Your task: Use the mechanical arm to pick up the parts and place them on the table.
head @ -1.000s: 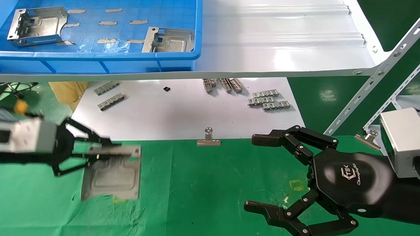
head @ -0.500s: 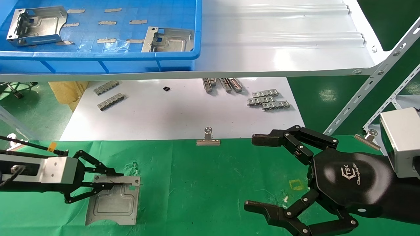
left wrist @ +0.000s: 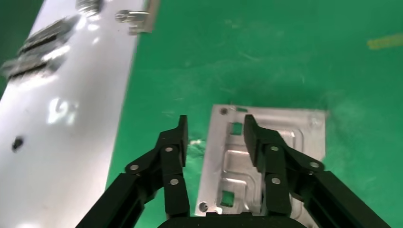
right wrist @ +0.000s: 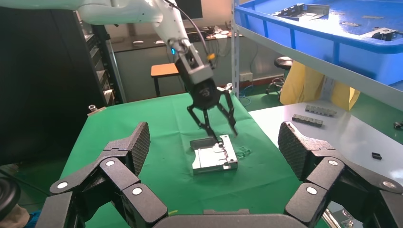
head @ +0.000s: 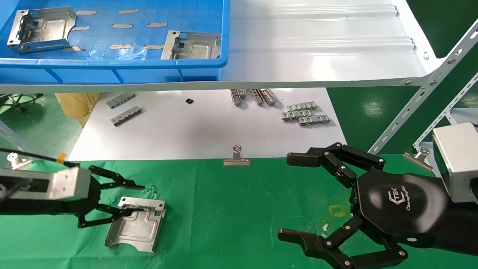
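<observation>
Left tool (head: pixel 138 198) sits low over the green table (head: pixel 242 209), fingers partly open, holding nothing; part (head: pixel 136 222) lies flat on the cloth right under and just ahead of it. In the head view the near finger (head: pixel 119 211) looks to overlap the part's back edge and may be touching it, far finger (head: pixel 123 183) off the plate over bare cloth. Left wrist view confirms: one finger (left wrist: pixel 259 142) over the embossed plate (left wrist: pixel 266 156), the other (left wrist: pixel 173 147) beside the plate's edge above the cloth, gap between them open. Judged step: release and pull away from a part just set down. To do it well, keep the jaws opening, lift straight up first so the near finger clears the folded perforated edge, only then swing off toward the blue bin (head: pixel 112 63), where two more parts (head: pixel 41 26) (head: pixel 190 45) wait, up and well away from the tool. Dragging sideways while low risks snagging the plate or bunching the wrinkled cloth and skidding the part. Part seems flat and stable, recess up, no rocking expected. Right tool (head: pixel 295 198) is parked well off to the other side over the table, fingers spread wide and empty; in its own wrist view both pads (right wrist: pixel 138 142) frame the distant left tool (right wrist: pixel 216 133) and the plate (right wrist: pixel 214 156). It is out of the lift path.
</observation>
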Robot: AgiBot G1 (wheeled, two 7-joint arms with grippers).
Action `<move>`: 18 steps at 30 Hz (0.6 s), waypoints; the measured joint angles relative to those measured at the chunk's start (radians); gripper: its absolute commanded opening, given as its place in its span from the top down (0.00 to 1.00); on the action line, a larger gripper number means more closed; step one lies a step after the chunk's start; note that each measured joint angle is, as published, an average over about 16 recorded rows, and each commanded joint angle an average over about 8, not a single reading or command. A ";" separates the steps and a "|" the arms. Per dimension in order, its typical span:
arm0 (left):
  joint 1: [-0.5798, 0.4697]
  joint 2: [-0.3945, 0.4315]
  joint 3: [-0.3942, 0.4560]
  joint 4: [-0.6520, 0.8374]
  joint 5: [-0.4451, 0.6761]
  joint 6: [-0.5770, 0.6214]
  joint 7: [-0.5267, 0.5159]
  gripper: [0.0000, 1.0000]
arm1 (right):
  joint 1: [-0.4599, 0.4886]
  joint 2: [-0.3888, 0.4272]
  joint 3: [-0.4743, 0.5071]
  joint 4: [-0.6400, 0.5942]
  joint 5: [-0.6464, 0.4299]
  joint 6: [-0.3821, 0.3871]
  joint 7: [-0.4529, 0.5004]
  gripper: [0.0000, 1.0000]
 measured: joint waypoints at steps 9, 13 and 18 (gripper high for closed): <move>0.032 -0.031 -0.014 -0.010 -0.083 0.008 -0.100 0.00 | 0.000 0.000 0.000 0.000 0.000 0.000 0.000 0.00; 0.045 -0.037 -0.024 -0.024 -0.095 0.007 -0.115 0.00 | 0.000 0.000 0.000 0.000 0.000 0.000 0.000 0.00; 0.063 -0.041 -0.049 -0.062 -0.099 0.003 -0.139 0.00 | 0.000 0.000 0.000 0.000 0.000 0.000 0.000 0.00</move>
